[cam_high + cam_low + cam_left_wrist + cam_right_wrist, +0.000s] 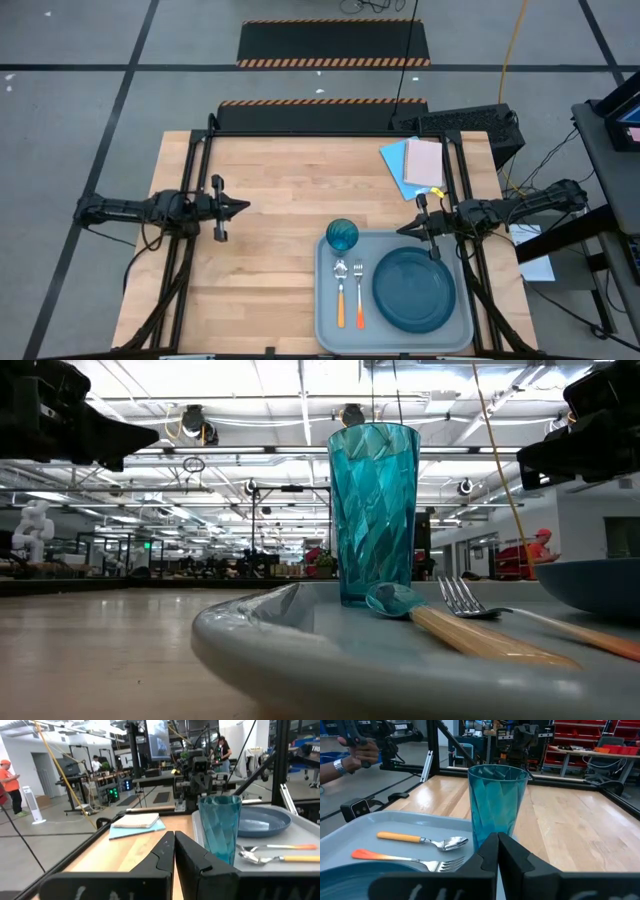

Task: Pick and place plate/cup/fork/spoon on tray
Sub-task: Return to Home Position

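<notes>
tray [325, 335] at table's near-right corner | plate [413, 290] right, spoon [340, 292] and fork [358, 291] left, cup [342, 235] far-left corner (sorted, nothing overlapping) | left gripper [243, 208], right gripper [402, 230] pinched shut, empty, flanking tray

On the counter [270, 200], the tray [330, 335] carried the plate [413, 290] at right, spoon [340, 288] and fork [358, 290] side by side at left, the cup [342, 236] behind them.
</notes>
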Motion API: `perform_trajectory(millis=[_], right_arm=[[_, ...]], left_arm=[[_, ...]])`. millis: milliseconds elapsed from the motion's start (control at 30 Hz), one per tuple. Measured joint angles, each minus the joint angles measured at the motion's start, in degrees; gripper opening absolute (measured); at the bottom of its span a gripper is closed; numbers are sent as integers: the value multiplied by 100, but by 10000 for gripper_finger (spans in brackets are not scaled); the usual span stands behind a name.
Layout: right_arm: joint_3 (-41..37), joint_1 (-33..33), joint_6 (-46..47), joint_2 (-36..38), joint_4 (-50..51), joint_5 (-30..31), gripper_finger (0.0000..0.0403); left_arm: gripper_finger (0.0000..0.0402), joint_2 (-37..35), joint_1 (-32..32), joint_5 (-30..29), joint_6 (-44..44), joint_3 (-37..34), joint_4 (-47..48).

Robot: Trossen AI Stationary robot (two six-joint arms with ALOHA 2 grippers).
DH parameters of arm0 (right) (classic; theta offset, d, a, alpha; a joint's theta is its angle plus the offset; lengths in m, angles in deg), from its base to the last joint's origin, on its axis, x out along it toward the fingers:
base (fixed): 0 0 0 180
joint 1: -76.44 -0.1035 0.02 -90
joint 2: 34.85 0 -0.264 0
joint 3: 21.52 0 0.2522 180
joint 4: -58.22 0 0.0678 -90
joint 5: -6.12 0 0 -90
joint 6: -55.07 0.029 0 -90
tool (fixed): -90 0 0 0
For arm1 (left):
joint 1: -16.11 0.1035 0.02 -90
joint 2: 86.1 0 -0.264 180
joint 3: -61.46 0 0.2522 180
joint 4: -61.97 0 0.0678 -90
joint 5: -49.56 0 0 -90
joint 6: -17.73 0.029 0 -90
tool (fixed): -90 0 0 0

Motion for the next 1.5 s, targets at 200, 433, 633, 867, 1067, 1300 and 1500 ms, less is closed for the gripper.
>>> perform_trajectory(millis=[200,433,633,867,1067,1300,1500], right_arm=[[0,0,-8,0,0,0,0],[0,0,166,-2,-6,-2,0],[0,0,345,0,-53,0,0],[0,0,295,0,-49,-2,0],[0,0,46,81,-46,-11,0],[0,0,-191,642,10,-186,0],[-2,0,-468,1170,155,-462,0]], left_arm=[[17,-303,-1,77,-34,2,344],[17,-297,0,-74,-12,4,479],[17,-297,0,-79,-18,4,496],[17,-297,-6,-91,-267,4,502],[17,-297,-6,-173,-145,4,481],[17,-297,-6,-175,-171,4,479],[17,-297,-6,-177,-157,4,477]])
